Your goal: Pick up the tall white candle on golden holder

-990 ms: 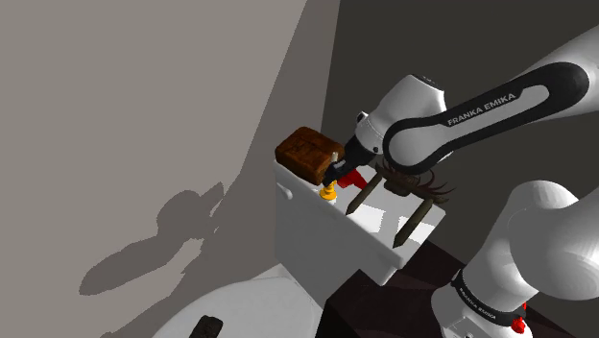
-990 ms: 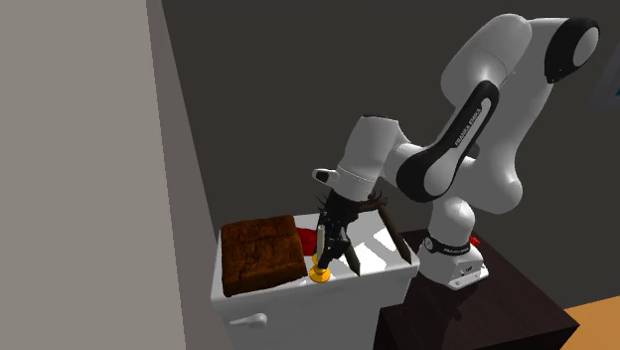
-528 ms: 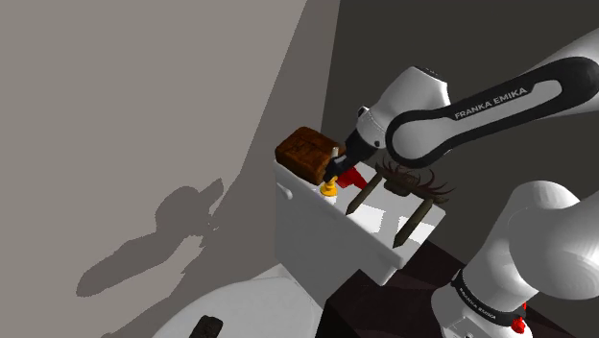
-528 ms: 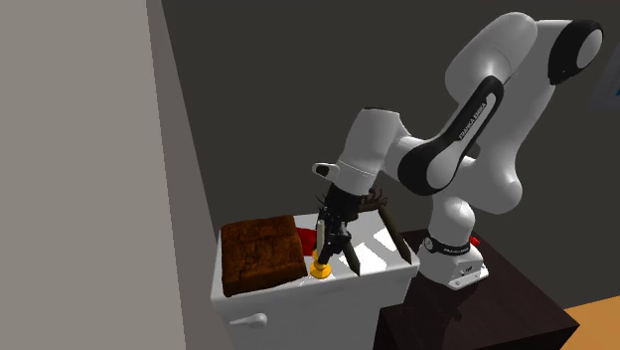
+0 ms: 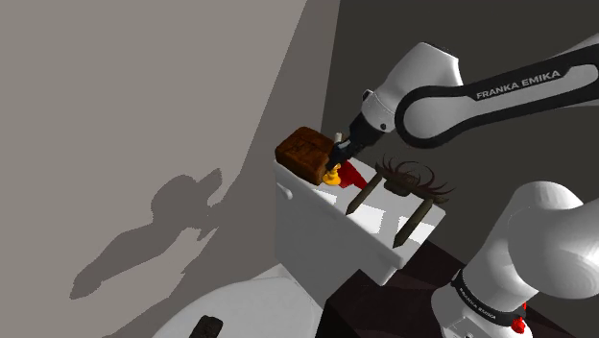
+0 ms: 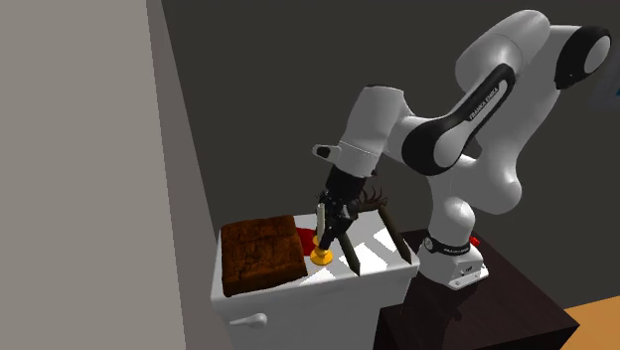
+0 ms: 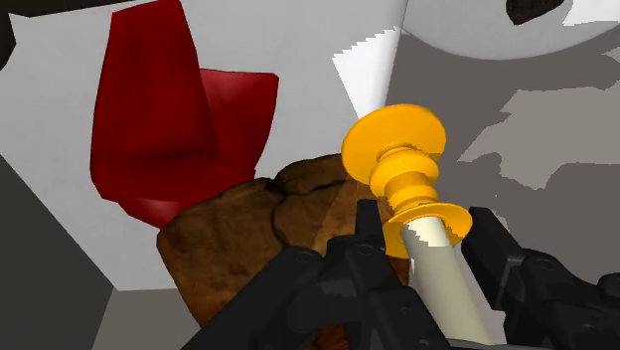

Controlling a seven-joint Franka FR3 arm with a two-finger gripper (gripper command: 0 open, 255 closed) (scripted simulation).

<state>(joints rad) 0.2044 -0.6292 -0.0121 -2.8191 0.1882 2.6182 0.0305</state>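
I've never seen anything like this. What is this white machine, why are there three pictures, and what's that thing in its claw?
It is a white robot arm ending in a black two-finger gripper. Two pictures come from cameras standing nearby; the third from a camera on the hand, looking along the fingers. The fingers are shut on a pale candle in a golden holder. Beneath, a white tank carries a brown block, a red object and a dark spiky ornament.

The cream-white candle on a golden holder (image 7: pixel 439 273) is cut off by the wrist view's edge. A small dark thing (image 5: pixel 204 327) at the shoulder view's lower edge is unclear.
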